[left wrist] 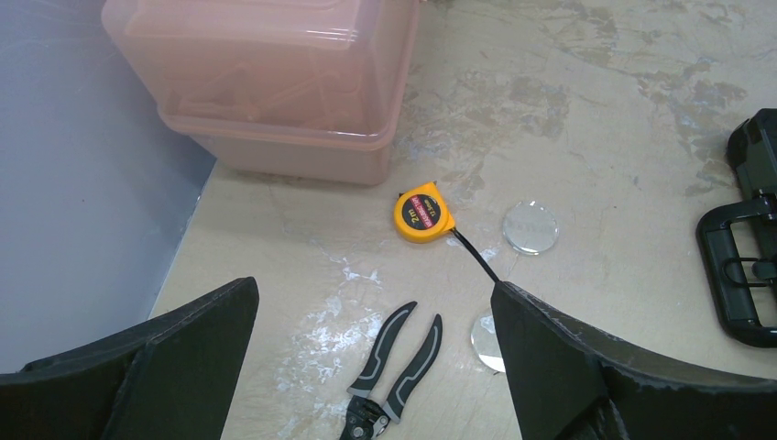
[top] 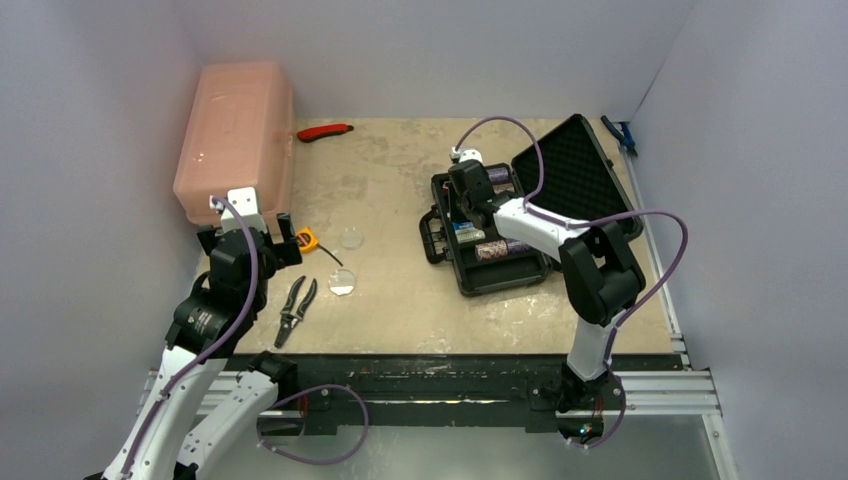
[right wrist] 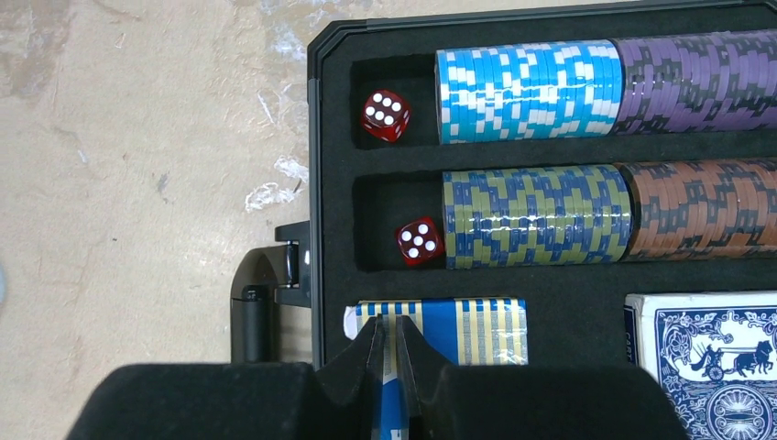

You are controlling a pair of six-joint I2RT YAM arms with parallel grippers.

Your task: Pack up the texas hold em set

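Case (top: 572, 172) lies open on the bench (top: 400, 180), right of centre, lid back. Right fingers (right wrist: 365, 359) are shut empty above a deck (right wrist: 458, 328), I judge to seat it in its foam slot beside the other deck (right wrist: 705, 367). Both dice (right wrist: 386, 115) sit at row ends by the chips (right wrist: 531, 92). Two discs (left wrist: 530, 227) lie loose, well apart from the case. Left fingers (left wrist: 183, 362) hang wide apart near them, holding nothing; likely my next fetch.

A lab cell: white panels (top: 420, 50) enclose a table (top: 400, 180) on aluminium rails (top: 660, 405).
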